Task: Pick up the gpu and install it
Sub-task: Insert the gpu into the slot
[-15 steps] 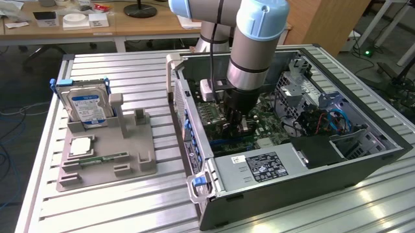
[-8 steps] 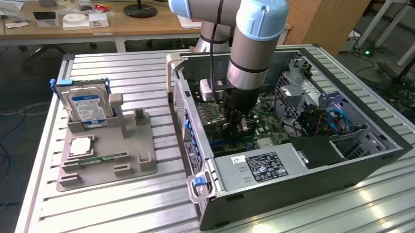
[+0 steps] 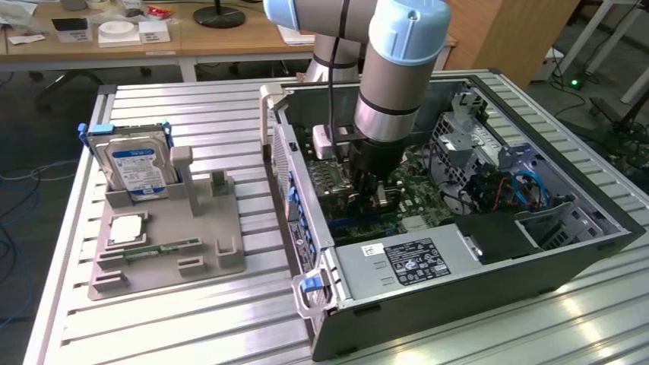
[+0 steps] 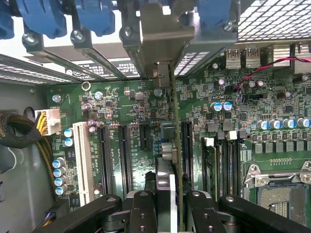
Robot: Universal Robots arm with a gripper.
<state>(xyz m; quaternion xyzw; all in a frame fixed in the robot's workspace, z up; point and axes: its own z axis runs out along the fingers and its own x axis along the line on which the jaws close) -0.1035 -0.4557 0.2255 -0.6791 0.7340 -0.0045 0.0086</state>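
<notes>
1. Fingers clamped narrow on the gpu, held edge-on and upright by the gripper above the motherboard.
2. Inside the open computer case, just over the expansion slots, silver bracket toward the rear slot openings.
3. Best kept vertical, card edge parallel to its slot, bracket lined up with the rear opening.
4. On the grey holder tray at the exterior view's left: hard drive upright, memory stick lying flat.

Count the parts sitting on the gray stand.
3: hard drive upright at the stand's far end, square silver chip flat below it, memory stick lying beside the chip. Smaller ones may be hidden.
</notes>
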